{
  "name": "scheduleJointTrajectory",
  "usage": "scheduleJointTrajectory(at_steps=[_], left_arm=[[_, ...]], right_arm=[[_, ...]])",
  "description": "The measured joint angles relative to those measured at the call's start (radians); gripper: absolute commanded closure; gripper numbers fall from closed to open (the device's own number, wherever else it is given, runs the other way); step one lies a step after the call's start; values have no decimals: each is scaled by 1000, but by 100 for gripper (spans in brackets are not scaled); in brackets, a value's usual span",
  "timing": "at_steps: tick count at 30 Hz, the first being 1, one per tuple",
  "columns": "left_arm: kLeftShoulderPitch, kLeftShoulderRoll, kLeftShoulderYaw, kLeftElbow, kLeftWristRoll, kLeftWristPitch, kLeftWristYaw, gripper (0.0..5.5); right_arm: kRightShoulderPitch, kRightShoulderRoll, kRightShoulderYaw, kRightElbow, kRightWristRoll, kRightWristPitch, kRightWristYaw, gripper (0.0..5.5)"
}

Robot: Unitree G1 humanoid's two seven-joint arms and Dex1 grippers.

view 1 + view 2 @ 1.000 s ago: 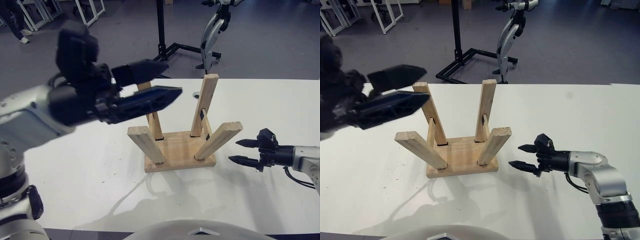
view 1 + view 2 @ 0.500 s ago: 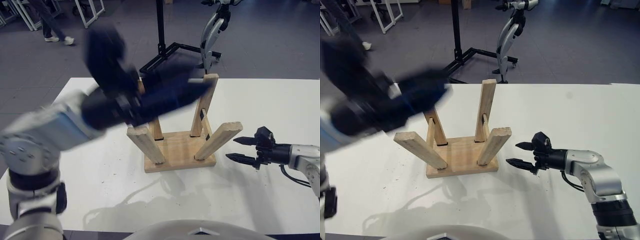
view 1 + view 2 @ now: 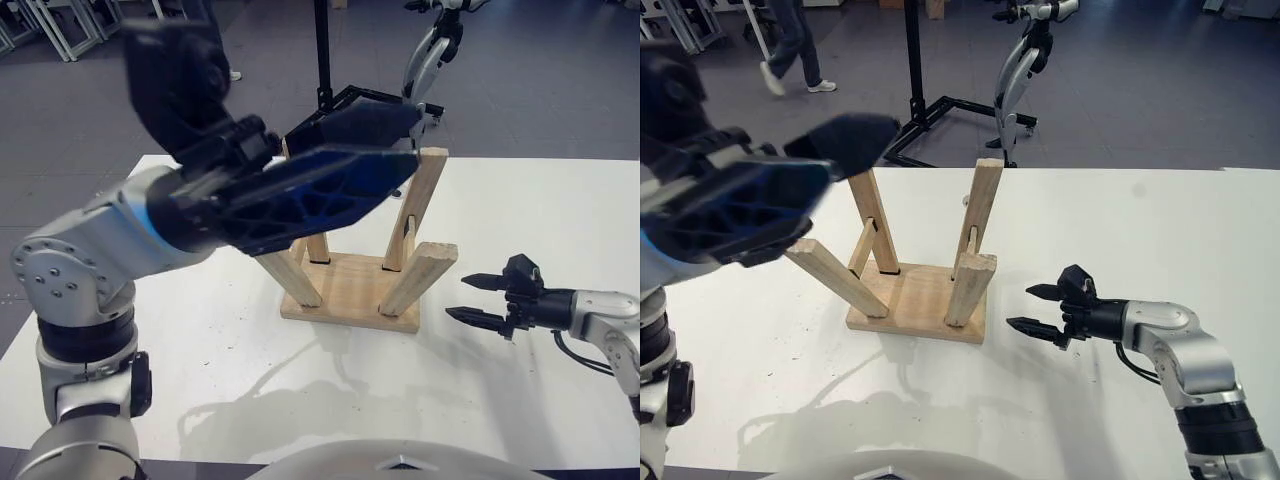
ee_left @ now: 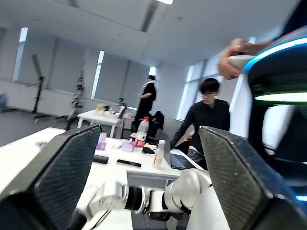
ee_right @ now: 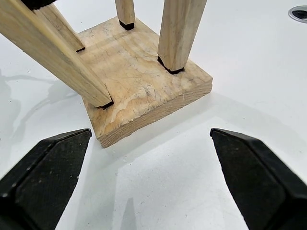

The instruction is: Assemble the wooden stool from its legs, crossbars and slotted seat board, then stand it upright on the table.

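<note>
The wooden stool lies upside down on the white table (image 3: 560,210), its seat board (image 3: 350,296) flat and its legs (image 3: 425,200) pointing up. Crossbars (image 3: 865,245) join the legs low down. My left gripper (image 3: 415,138) hangs open in the air above the stool's left side, in front of the back left leg; whether it touches the leg I cannot tell. In the left wrist view its fingers (image 4: 62,172) spread wide. My right gripper (image 3: 475,300) is open just above the table, right of the seat board (image 5: 139,91), pointing at it with nothing between its fingers (image 5: 43,177).
White table top spreads out right of the stool and toward the front edge (image 3: 1060,455). On the floor behind the table stand a black pole base (image 3: 345,100) and a grey robot arm (image 3: 1015,70).
My left arm has swung up and across over the stool. The stool has turned on the table and shifted a little away. My right gripper has crept slightly toward the seat board.
</note>
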Motion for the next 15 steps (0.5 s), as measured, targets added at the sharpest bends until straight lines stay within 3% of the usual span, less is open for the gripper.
scheduleJointTrajectory(at_steps=[3,7,11,15], left_arm=[[-194,55,74,157,27,13,57,172],[-312,90,-20,375,463,-44,173,172],[-316,-48,-192,593,820,-107,74,172],[-343,-197,-266,915,1078,-218,-69,172]], right_arm=[[2,10,0,1,-1,-3,-4,91],[2,27,0,1,-4,-6,-27,91],[-31,77,23,-2,-42,-9,-102,91],[-35,117,61,-35,-60,-1,-146,91]])
